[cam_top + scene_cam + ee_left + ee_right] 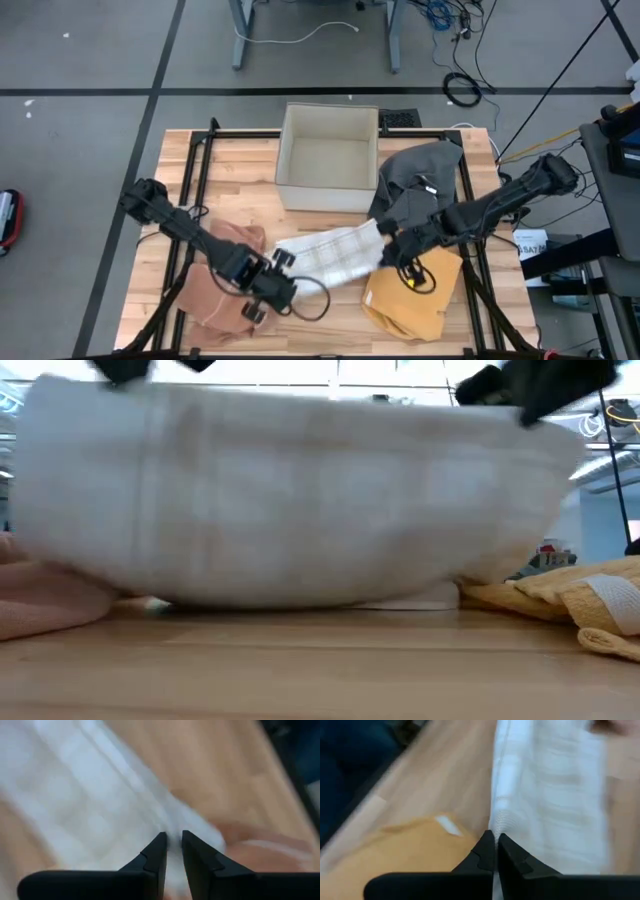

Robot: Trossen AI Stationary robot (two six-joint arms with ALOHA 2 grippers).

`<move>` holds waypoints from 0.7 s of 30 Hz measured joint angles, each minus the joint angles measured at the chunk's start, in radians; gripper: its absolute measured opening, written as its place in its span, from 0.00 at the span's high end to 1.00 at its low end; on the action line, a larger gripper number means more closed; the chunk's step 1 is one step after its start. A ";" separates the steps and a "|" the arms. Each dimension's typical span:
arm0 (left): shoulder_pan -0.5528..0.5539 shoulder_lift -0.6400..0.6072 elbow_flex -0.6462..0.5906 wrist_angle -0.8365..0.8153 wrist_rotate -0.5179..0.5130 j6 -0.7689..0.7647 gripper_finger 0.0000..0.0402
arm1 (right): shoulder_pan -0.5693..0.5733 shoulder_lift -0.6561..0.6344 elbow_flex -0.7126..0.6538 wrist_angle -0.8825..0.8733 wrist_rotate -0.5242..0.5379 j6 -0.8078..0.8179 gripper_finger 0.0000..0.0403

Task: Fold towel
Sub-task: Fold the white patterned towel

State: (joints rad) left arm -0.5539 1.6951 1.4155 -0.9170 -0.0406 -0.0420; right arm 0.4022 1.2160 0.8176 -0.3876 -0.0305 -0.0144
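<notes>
A white checked towel is strung between my two grippers above the middle of the wooden table. In the low view it hangs as a wide sheet whose lower edge is just clear of the tabletop. My left gripper is at its left end and is shut on it with a narrow gap. My right gripper is at its right end and is shut on it. My left gripper pinches the white towel's left end between its two fingers, slanting steeply down from the table's left. One layer or several, I cannot tell. The towel hangs below the fingers. My right gripper pinches the towel's right end at a hemmed edge between its two fingers, slanting down from the table's right. The cloth runs away from the fingers toward the other gripper, and its lower part hangs above the table.
A pink towel lies crumpled under the left arm, and a yellow towel lies under the right arm. At the back stand an open cardboard box and a grey cloth. Black frame rails run along the table's sides.
</notes>
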 joint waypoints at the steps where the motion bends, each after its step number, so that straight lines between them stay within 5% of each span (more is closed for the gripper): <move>1: -0.013 0.000 -0.017 0.031 0.007 -0.011 0.83 | 0.019 0.004 -0.029 0.056 -0.011 0.018 1.00; 7: -0.074 0.000 -0.097 0.200 0.002 -0.074 0.83 | 0.094 0.069 -0.127 0.261 -0.028 0.095 1.00; 13: -0.116 0.020 -0.200 0.563 -0.012 -0.086 0.82 | 0.132 0.173 -0.128 0.310 -0.029 0.109 1.00; 21: -0.168 0.134 -0.220 0.574 -0.057 -0.084 0.82 | 0.131 0.244 -0.128 0.307 -0.024 0.176 0.98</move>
State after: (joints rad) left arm -0.7221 1.8294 1.1957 -0.3430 -0.0973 -0.1259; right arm 0.5327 1.4602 0.6899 -0.0810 -0.0543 0.1620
